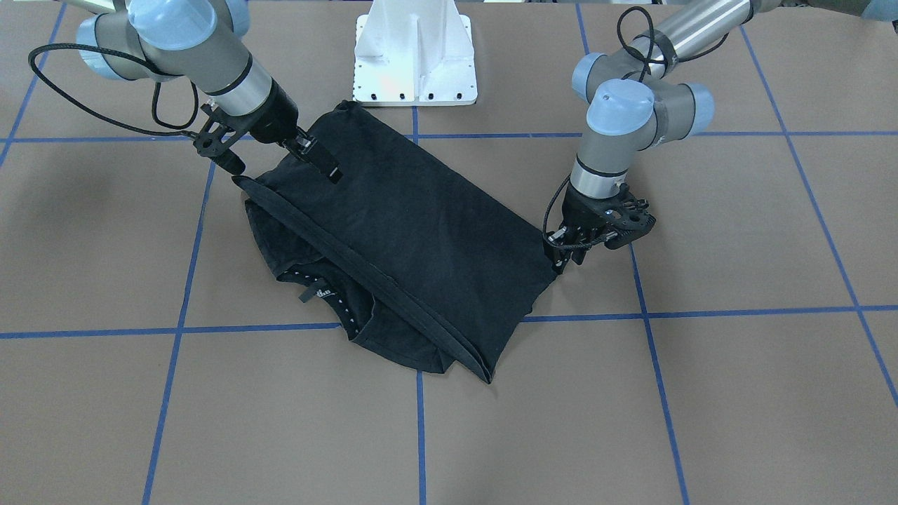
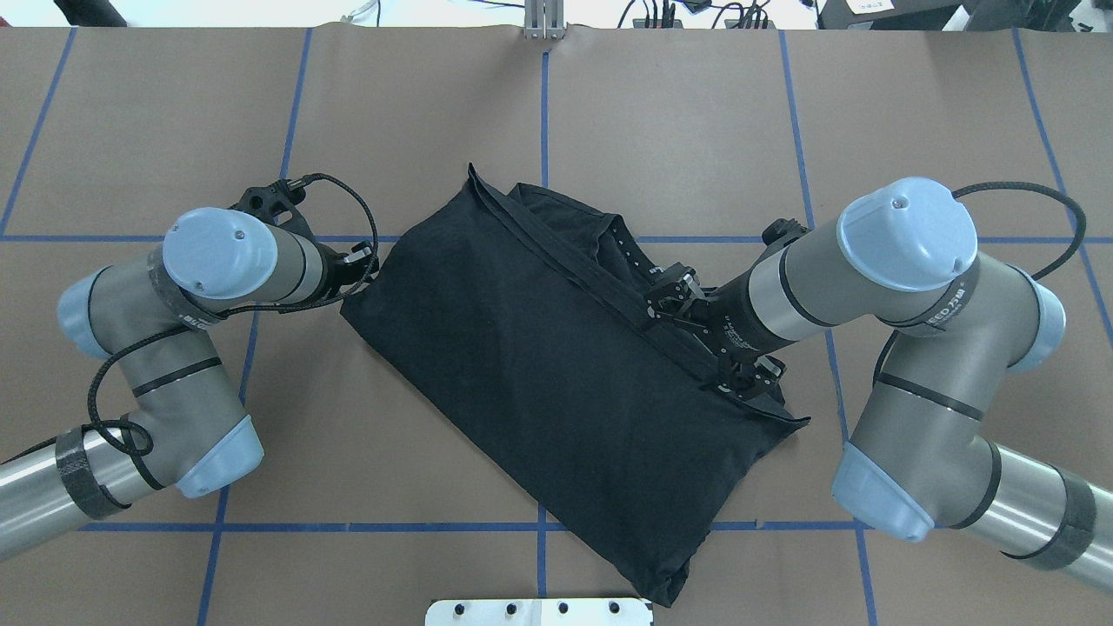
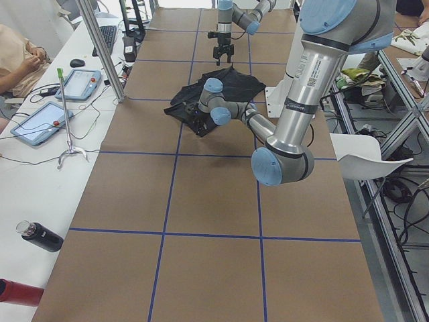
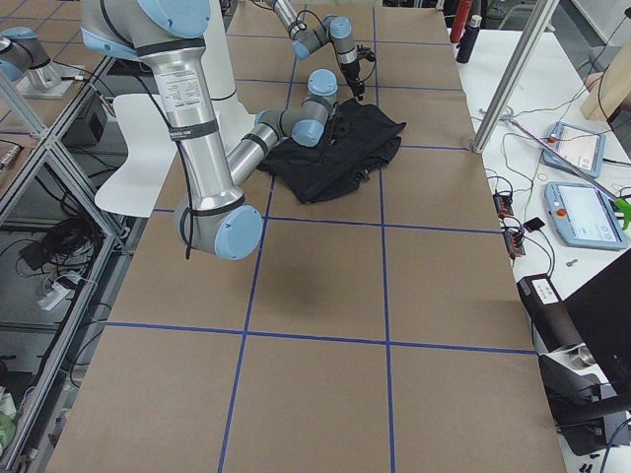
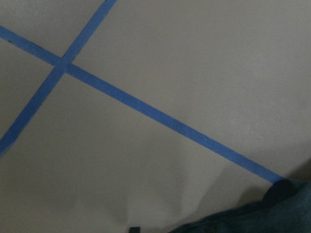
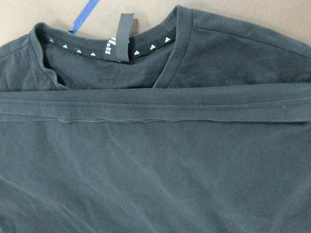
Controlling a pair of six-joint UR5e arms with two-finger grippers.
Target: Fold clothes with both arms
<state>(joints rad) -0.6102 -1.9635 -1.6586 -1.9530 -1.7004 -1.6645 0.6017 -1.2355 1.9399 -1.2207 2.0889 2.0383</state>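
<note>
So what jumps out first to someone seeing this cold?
A black T-shirt lies slantwise mid-table on the blue tape grid, folded in half with its hem laid just short of the collar. The right gripper is spread open over one end of that hem. The left gripper is at the shirt's opposite corner, but I can't tell if it is gripping.
</note>
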